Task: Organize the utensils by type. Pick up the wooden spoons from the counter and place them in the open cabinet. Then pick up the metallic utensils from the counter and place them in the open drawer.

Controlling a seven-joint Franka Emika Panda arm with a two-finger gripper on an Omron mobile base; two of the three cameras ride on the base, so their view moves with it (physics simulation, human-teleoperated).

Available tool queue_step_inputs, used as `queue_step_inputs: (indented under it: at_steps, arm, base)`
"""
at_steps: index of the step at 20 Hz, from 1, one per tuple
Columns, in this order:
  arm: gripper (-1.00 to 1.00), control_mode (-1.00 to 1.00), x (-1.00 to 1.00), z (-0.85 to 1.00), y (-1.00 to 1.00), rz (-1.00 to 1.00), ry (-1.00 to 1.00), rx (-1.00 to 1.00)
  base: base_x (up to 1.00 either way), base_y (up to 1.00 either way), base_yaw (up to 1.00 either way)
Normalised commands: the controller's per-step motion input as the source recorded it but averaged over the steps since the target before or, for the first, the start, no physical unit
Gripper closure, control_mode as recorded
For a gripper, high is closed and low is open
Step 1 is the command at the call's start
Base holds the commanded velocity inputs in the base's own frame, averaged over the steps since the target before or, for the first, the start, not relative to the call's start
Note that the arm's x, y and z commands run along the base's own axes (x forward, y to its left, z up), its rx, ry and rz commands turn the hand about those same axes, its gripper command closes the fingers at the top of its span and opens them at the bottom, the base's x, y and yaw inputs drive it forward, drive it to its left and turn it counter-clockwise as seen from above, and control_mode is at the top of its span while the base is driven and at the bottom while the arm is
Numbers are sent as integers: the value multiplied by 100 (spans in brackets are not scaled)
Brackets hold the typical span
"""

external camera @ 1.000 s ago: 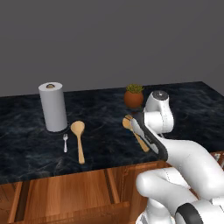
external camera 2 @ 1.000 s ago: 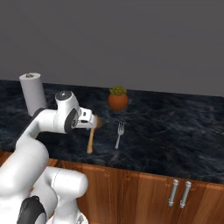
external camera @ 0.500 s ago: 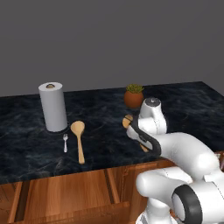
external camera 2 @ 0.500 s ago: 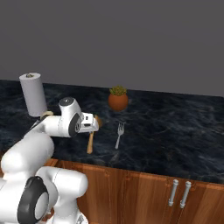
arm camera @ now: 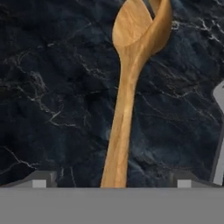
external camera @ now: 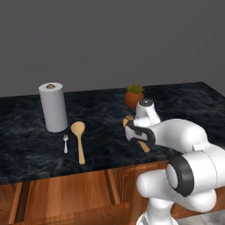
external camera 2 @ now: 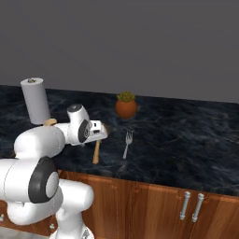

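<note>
Two wooden spoons lie on the black counter [external camera: 101,132]. One spoon [external camera: 79,140] rests beside a small metal fork [external camera: 65,143]. The other spoon [arm camera: 124,109] lies right under my gripper [arm camera: 111,181], which hangs low over it, open, one fingertip [arm camera: 39,179] on each side of the handle without touching it. From the right, that spoon's handle [external camera 2: 96,151] sticks out below the gripper [external camera 2: 100,133], and a second fork [external camera 2: 127,144] lies just right of it. The open drawer [external camera: 70,197] juts out under the counter's front edge. The open cabinet is out of view.
A grey paper towel roll [external camera: 53,107] stands at the back left of the counter. A potted plant [external camera: 134,97] in a terracotta pot sits behind the gripper. Base cabinet doors with silver handles [external camera 2: 191,205] are below the counter on the right.
The arm's elbow has risen and the gripper has dropped closer to the spoon on the right, staying open. The spoons and forks have not moved.
</note>
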Motion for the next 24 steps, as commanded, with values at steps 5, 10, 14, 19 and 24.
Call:
queue_step_inputs:
  at_steps: [5,10,14,19,24]
  arm:
    - [-100,-100,29,-22,-15,11,12,0]
    - [-100,-100,27,-24,-12,8,14,0]
    - [-100,-100,35,-22,0,4,10,0]
    - [-100,-100,39,-21,6,1,3,0]
    - [-100,-100,27,-31,2,0,4,0]
  base:
    - [0,0,0]
    - [0,0,0]
    - [0,0,0]
    - [0,0,0]
    - [0,0,0]
